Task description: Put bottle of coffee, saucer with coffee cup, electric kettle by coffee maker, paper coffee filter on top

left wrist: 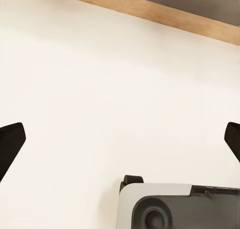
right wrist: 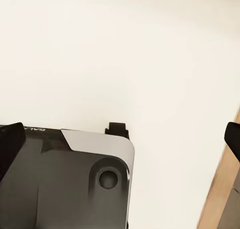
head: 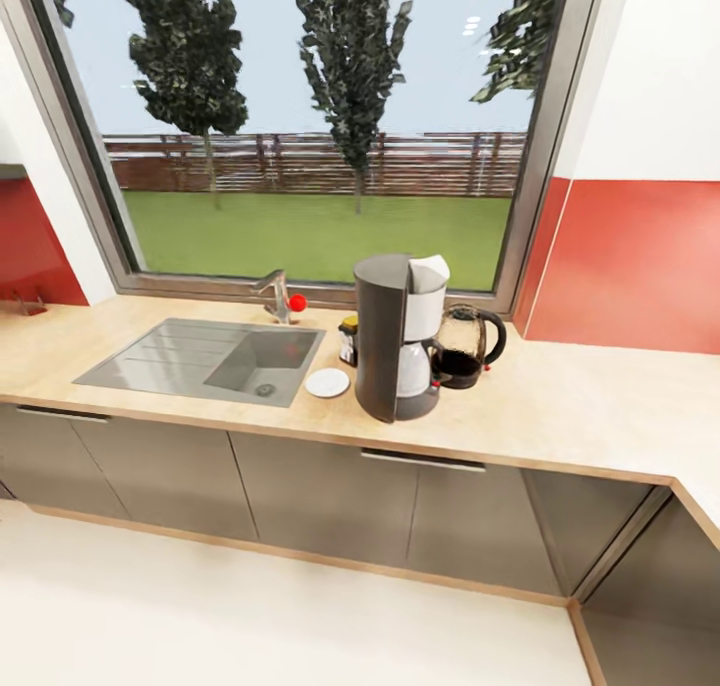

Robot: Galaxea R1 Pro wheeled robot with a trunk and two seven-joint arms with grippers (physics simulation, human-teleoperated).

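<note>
- Above the pale floor (left wrist: 100, 89), your left gripper (left wrist: 120, 141) hangs pointing down, its dark fingertips (left wrist: 11, 141) spread wide with nothing between them.
- Your right gripper (right wrist: 120, 141) hangs the same way, fingers (right wrist: 10, 144) wide apart and empty, over the robot's base (right wrist: 60, 184).
- On the kitchen countertop (head: 580, 396), the coffee maker (head: 395, 336) stands right of the sink (head: 210, 358), the paper coffee filter (head: 430, 271) on top.
- The saucer (head: 327, 382) lies bare at its left, the bottle of coffee (head: 348, 340) behind it.
- The electric kettle (head: 467, 348) stands at its right.
</note>
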